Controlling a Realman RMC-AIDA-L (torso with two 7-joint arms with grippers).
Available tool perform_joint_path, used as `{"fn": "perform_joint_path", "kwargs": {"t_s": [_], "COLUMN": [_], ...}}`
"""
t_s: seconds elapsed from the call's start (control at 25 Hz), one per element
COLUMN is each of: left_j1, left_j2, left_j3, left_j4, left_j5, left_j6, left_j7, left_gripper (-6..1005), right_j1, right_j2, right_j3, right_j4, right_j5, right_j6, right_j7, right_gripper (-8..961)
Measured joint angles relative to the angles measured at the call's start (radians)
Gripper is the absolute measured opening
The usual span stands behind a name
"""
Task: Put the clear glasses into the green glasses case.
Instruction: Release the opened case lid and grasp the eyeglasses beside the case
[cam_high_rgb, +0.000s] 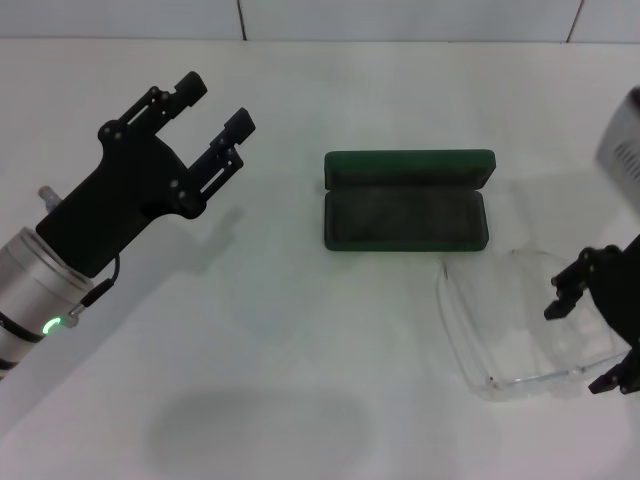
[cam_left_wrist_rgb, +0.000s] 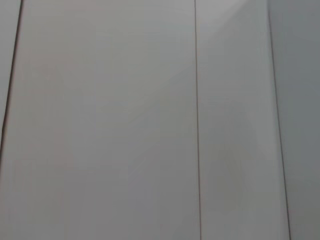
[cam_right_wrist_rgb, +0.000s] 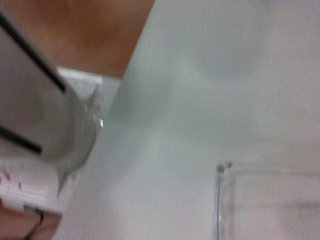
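The green glasses case (cam_high_rgb: 405, 218) lies open at the table's middle, its lid (cam_high_rgb: 408, 166) tipped back on the far side and its dark inside bare. The clear glasses (cam_high_rgb: 515, 325) rest on the table to the case's front right, and a clear edge of them (cam_right_wrist_rgb: 219, 205) shows in the right wrist view. My right gripper (cam_high_rgb: 588, 338) is at the glasses' right end, open, with one finger on the far side and one on the near side of the frame. My left gripper (cam_high_rgb: 214, 108) hangs open and empty over the table's left, well apart from the case.
A grey-white part of the right arm shows at the right edge, and a pale block (cam_right_wrist_rgb: 35, 100) in the right wrist view. The left wrist view shows only a white surface with dark seams (cam_left_wrist_rgb: 197, 150).
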Motion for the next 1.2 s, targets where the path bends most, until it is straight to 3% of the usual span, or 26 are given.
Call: {"fn": "perform_joint_path", "kwargs": {"t_s": [0.24,0.56,0.84,1.2], "left_j1": [-0.001,-0.001,0.0,0.004], "left_j2": [0.0,0.001,0.003,0.003], "left_j3": [0.0,-0.001,-0.001,-0.001], "left_j4": [-0.009,-0.015,-0.023,-0.03], "left_j5": [-0.001,-0.002,0.001,0.002], "left_j6": [0.001,0.002,0.002,0.002], "left_j7": [0.002,0.003,0.004,0.005], "left_gripper": [621,620,620,620], "right_j1": [-0.01,-0.011,-0.011,-0.006], "right_j2": [0.002,0.007,0.007,0.006], "right_j3": [-0.201,-0.329,-0.368,-0.385], "right_j4": [0.003,0.018,0.019,0.018], "right_j5": [-0.045,-0.039,-0.04,-0.054], "right_j6": [0.106,0.156,0.168,0.178], "right_j7": [0.067,0.1,0.122,0.149], "right_gripper": [779,747,737,560]}}
